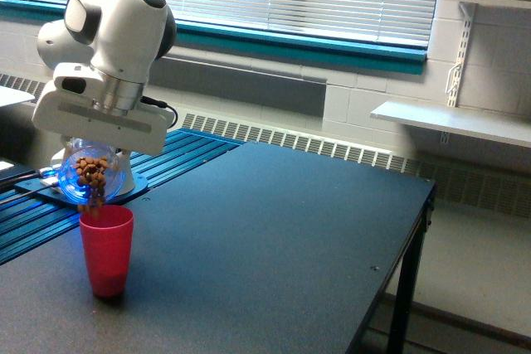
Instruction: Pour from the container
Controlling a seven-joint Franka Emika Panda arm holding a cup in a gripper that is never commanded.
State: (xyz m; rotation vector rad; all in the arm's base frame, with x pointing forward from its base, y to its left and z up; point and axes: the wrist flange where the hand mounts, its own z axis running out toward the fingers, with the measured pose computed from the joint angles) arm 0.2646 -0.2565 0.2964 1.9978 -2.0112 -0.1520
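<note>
In the exterior view, our only angle, we have the container tipped right over, hanging just above the red cup at the view's left, and brown pieces are spilling out of its mouth toward the cup's opening. The gripper sits directly above the glass, but its wide pale body hides the fingers, so we cannot tell whether they are spread or clamped; we judge they are carrying the container, since nothing else supports it.

Now the risks. The stream drops near the cup's back rim, not dead centre, so a little more drift toward the view's left could send pieces onto the dark table. Tip too sharply and the rest may come in a clump, bounce off the rim or overshoot. The cup looks light; a brush from the glass could knock it over.
</note>
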